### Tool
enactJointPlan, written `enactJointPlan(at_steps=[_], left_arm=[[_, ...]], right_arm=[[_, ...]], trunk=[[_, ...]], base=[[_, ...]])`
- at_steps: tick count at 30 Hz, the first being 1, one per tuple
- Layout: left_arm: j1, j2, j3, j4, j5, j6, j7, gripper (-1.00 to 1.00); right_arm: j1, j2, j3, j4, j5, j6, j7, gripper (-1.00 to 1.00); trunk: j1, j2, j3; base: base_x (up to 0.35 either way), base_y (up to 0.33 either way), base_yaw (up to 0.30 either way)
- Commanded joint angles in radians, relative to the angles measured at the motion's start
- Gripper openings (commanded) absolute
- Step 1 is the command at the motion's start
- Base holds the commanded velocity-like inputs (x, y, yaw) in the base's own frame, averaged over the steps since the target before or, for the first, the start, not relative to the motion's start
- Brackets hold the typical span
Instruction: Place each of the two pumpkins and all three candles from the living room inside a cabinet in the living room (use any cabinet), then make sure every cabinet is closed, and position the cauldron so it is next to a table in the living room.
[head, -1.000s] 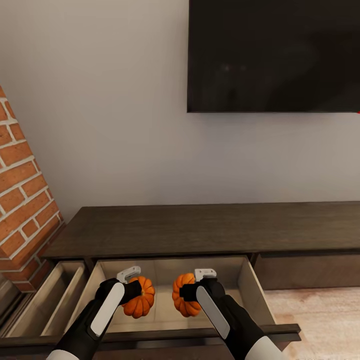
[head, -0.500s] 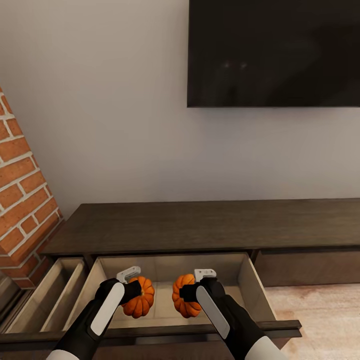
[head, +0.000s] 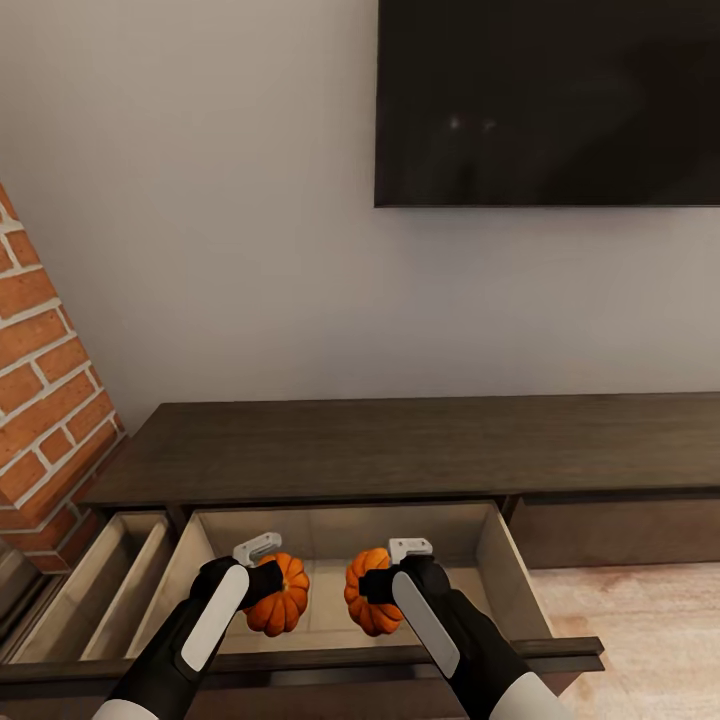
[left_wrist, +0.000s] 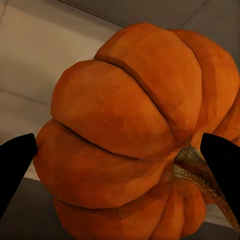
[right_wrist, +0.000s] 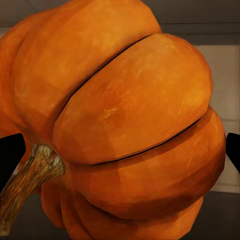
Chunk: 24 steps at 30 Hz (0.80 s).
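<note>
Pale grey wall (head: 230, 230) fills most of the head view, w/ a big black TV screen (head: 548, 100) mounted at upper right and a red brick column (head: 45, 370) at the left edge. Below runs the long dark-brown cabinet (head: 400, 445), flat top bare. Its wide middle drawer (head: 330, 535) is pulled out, pale beige inside; a narrower open compartment (head: 100, 580) sits just beside it toward the brick. Light wood floor (head: 640, 620) at lower right.

Both black-and-white arms reach in over the drawer's front rail. Left hand (head: 262, 577) is clamped on the left pumpkin (head: 280, 595); in the left wrist view its dark fingertips (left_wrist: 16, 170) press either flank of that pumpkin (left_wrist: 130, 135), brownish stem lying sideways next to one fingertip. Right hand (head: 385, 577) is likewise pinching the right pumpkin (head: 368, 592); right wrist view shows the pumpkin (right_wrist: 125, 120) wedged between the dark tips at the frame edges, stem tilted off to one side.

The two pumpkins are near each other but apart, both within the open drawer's outline; can't tell whether they rest on the drawer bottom or hang just above it
</note>
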Motion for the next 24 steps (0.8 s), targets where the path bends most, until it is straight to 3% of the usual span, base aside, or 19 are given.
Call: enactJointPlan(at_steps=[1,10,11,19,20,24], left_arm=[[-0.001,0.000,-0.001,-0.001,0.010,0.001,0.011,-1.00],[-0.001,0.000,-0.001,-0.001,0.013,0.001,0.011,-1.00],[-0.001,0.000,-0.001,-0.001,0.013,0.001,0.011,-1.00],[-0.001,0.000,-0.001,-0.001,0.014,0.002,0.011,-1.00],[-0.001,0.000,-0.001,-0.001,0.015,0.003,0.011,1.00],[-0.001,0.000,-0.001,-0.001,0.015,0.004,0.011,1.00]], right_arm=[[-0.001,0.000,0.002,-0.001,-0.011,0.000,-0.012,-1.00],[-0.001,0.000,0.002,-0.001,-0.011,0.000,-0.012,-1.00],[-0.001,0.000,0.002,-0.001,-0.011,0.000,-0.012,1.00],[-0.001,-0.001,0.002,-0.002,-0.011,0.000,-0.012,1.00],[-0.001,-0.001,0.002,-0.002,-0.011,0.000,-0.012,1.00],[-0.001,-0.001,0.002,-0.003,-0.011,0.000,-0.012,1.00]], trunk=[[0.000,0.000,-0.001],[0.000,0.000,-0.001],[0.000,0.000,-0.001],[0.000,0.000,-0.001],[0.000,0.000,-0.001],[0.000,0.000,-0.001]], base=[[0.000,0.000,0.000],[0.000,0.000,0.000],[0.000,0.000,0.000],[0.000,0.000,0.000],[0.000,0.000,0.000],[0.000,0.000,0.000]])
